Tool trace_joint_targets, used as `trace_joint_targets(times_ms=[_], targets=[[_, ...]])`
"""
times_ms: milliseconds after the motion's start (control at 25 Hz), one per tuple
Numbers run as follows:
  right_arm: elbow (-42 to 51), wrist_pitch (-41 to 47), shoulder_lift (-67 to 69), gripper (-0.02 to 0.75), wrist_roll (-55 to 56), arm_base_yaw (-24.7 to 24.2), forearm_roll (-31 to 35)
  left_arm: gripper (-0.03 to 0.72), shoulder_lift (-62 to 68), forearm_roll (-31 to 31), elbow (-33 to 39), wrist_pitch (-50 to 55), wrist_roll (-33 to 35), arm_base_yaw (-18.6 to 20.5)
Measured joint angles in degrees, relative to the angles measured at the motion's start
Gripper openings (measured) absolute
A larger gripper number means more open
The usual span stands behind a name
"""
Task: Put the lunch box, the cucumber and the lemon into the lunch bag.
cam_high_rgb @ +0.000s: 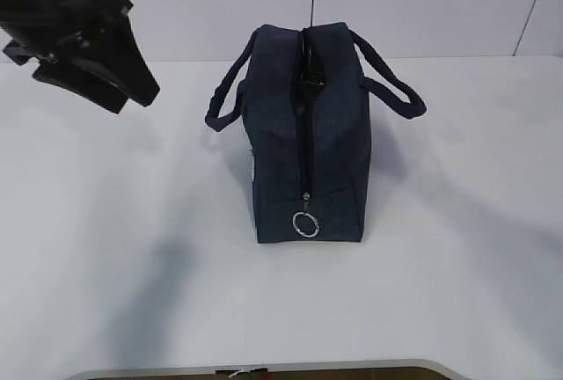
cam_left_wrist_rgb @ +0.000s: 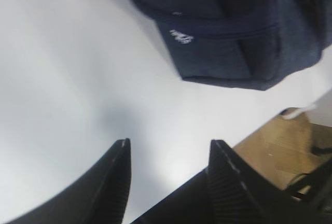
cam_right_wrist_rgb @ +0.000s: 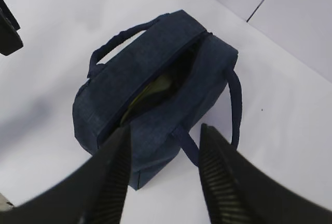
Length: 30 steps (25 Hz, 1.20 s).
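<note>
The dark navy lunch bag [cam_high_rgb: 303, 142] stands upright mid-table, its top zipper open and the silver ring pull [cam_high_rgb: 305, 223] hanging at the near end. Through the opening an olive-green strip [cam_right_wrist_rgb: 155, 92] shows, which looks like the cucumber. The lunch box and the lemon are hidden. My left gripper [cam_high_rgb: 123, 90] hovers high at the far left, well apart from the bag. In its wrist view it [cam_left_wrist_rgb: 168, 142] is open and empty over bare table, the lunch bag [cam_left_wrist_rgb: 233, 32] ahead. My right gripper [cam_right_wrist_rgb: 164, 128] hangs open and empty above the lunch bag [cam_right_wrist_rgb: 150, 94].
The bag's two loop handles [cam_high_rgb: 391, 81] droop out to either side. The white table's [cam_high_rgb: 106, 248] near edge runs along the bottom of the exterior view. Brown floor [cam_left_wrist_rgb: 280, 146] shows past the table edge in the left wrist view.
</note>
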Motion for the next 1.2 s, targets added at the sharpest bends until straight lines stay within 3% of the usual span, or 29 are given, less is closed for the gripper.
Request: trace_joint_targets(times_ms=[160, 360, 560, 880, 1040, 1200], targets=[[13.0, -12.4, -7.4, 0.354, -0.1, 0.0, 1.1, 0.348, -2.7, 6.5, 0.0, 0.2, -4.3, 0.0], [30.1, -30.5, -15.7, 0.354, -0.2, 0.0, 4.1, 0.325, -7.3, 8.3, 0.0, 0.4, -5.7, 0.0], [42.3, -44.4, -18.9, 0.354, -0.3, 0.0, 5.2, 0.299, -13.8, 11.3, 4.4, 0.6, -5.8, 0.0], [49.0, -53.9, -15.8, 0.354, -0.3, 0.0, 7.9, 0.295, -27.3, 19.0, 8.3, 1.6, -5.8, 0.0], [49.1, -54.6, -11.8, 0.354, 0.2, 0.0, 9.0, 0.295, -32.1, 20.9, 10.5, 1.7, -5.8, 0.0], [52.4, -61.5, -9.3, 0.354, 0.3, 0.0, 9.2, 0.294, -34.6, 21.3, 12.6, 1.8, -5.8, 0.0]])
